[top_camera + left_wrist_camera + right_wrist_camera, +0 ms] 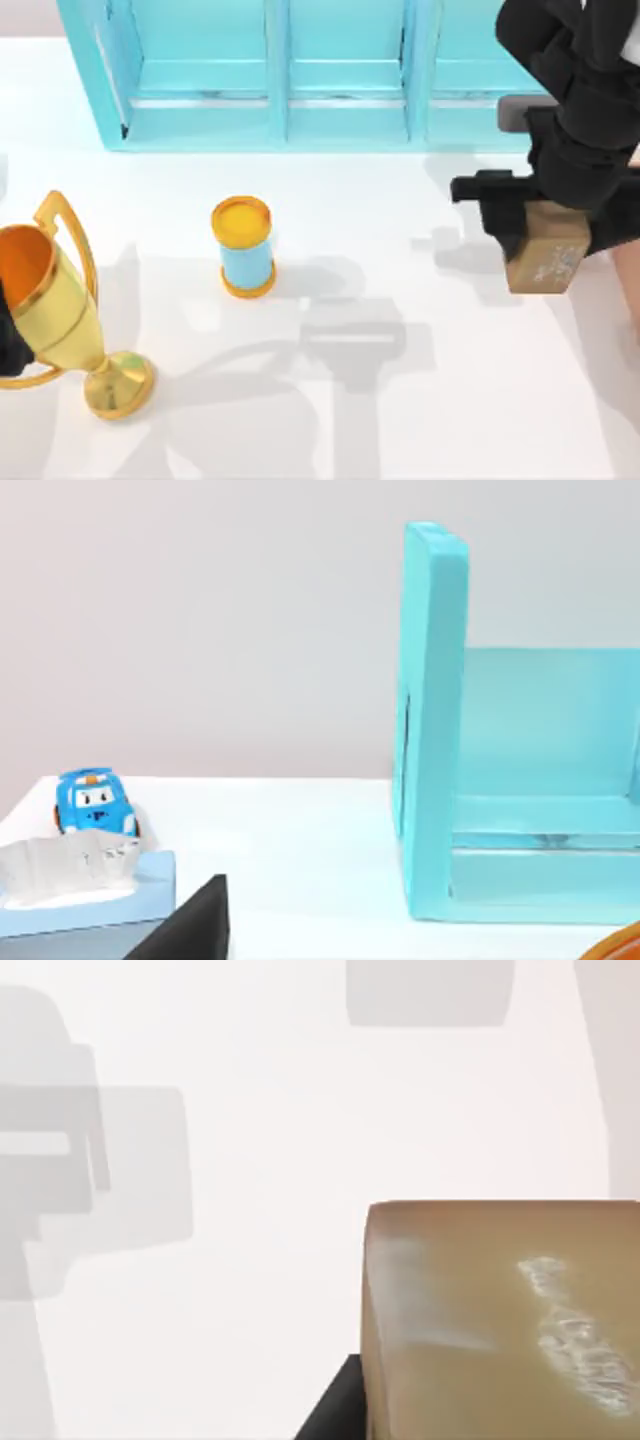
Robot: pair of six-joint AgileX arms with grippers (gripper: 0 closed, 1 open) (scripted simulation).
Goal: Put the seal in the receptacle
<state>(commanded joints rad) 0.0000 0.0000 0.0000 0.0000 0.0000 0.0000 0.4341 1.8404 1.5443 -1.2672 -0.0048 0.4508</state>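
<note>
A: What takes the most room?
B: The white bench (pixel 400 420); its near middle and right lie open, crossed by shadows. Along the far edge stands the turquoise shelf unit (pixel 290 90), spanning most of the width.

A: And the receptacle?
B: A peach-tan strip of it (pixel 630 290) shows at the right edge.

A: Next in size?
B: The right arm, black, reaching in from the far right corner. Its right hand (pixel 540 235) hangs over the bench's right side, clamped on the seal (pixel 545 260), a tan block with faint white marks, lifted clear of the surface, just left of the receptacle.

A: The left side?
B: A gold trophy cup (pixel 60 310) stands at the left edge, with the left arm parked beside it. I cannot tell its hand's state.

A: Anything smaller?
B: A blue can (pixel 243 248) with orange ends stands upright left of centre, well apart from the seal. In the left wrist view there's a tissue box (pixel 90 895) and a blue toy car (pixel 92 802).
</note>
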